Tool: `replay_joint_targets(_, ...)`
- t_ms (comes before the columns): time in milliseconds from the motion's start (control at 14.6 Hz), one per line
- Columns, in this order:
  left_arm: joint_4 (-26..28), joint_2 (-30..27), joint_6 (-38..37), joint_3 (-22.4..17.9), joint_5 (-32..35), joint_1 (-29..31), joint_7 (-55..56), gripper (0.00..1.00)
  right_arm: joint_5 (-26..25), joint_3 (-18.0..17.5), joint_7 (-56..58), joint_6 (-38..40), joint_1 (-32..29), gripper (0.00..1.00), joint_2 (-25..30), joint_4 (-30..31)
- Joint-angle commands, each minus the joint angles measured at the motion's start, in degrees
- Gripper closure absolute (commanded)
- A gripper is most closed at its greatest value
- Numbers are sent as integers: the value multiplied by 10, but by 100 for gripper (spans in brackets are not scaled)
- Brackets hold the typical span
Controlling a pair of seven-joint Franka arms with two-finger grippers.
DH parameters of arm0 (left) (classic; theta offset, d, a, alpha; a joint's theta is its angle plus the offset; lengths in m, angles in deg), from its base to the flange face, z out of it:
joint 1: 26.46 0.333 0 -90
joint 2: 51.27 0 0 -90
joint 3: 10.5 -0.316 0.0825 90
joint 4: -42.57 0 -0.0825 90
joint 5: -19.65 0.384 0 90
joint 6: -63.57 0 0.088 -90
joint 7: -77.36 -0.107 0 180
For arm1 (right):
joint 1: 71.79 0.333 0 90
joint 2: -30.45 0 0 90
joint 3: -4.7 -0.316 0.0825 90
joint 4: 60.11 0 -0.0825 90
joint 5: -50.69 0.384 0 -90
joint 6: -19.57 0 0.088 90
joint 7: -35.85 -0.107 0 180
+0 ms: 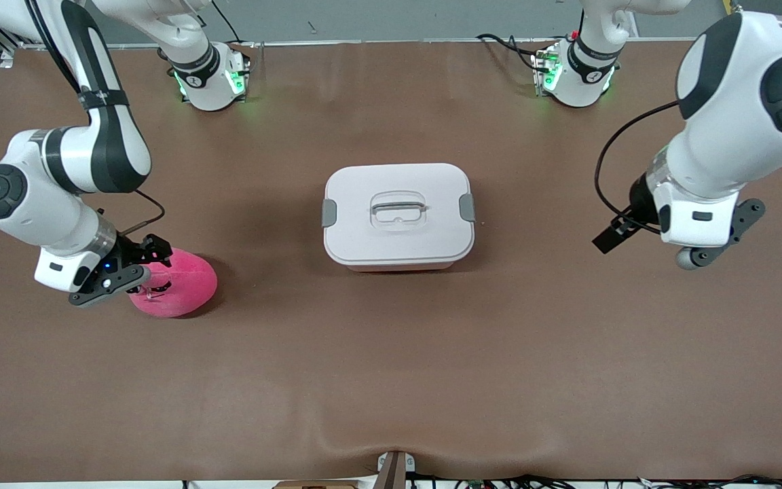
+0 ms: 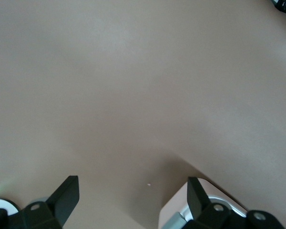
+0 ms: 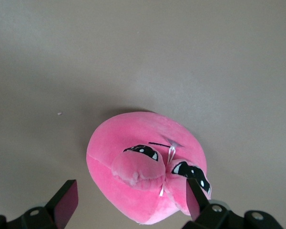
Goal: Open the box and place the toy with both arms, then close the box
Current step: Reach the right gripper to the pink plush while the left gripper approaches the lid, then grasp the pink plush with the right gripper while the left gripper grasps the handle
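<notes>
The brown desk [image 1: 391, 380] took up nearly everything, bare apart from two things. In its middle sat the box [image 1: 398, 214], its white lid on, a grey clip at each short end and the recessed grey handle flat in the top; a thin band of the pink tub showed under the lid's edge on the side nearer the front camera.

The two white arms came in from their green-lit bases, which stood farther from the front camera than the box. The left arm hung well clear of the box, toward its own end of the desk, and was moving. The left hand [image 2: 133, 195] hovered over bare desk with its fingers spread wide and nothing between them; its wrist camera caught only a corner of the box's lid and one clip.

The toy [image 1: 184, 284], much smaller than the box, lay on the desk toward the right arm's end, a little nearer the front camera than the box and well apart from it. The right hand [image 3: 132, 198] was over the toy, fingers spread. Through its wrist camera the toy's two bulging black-and-white eyes faced up between the fingers. I could not tell whether the fingers touched the plush.
</notes>
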Motion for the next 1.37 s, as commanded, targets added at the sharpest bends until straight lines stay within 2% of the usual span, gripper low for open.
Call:
replay_joint_targets(0, -12, 8, 3, -1, -15, -11, 37, 0, -11, -2, 4, -2, 2, 0, -10, 2)
replay_joint_targets(206, -10, 9, 26, 0, -32, -16, 72, 0, -11, -2, 4, -2, 3, 0, -18, 2)
replay_joint_targets(1304, -10, 55, 72, -1, -23, -162, 378, 0, -10, -2, 16, 4, 2, 0, -50, 2)
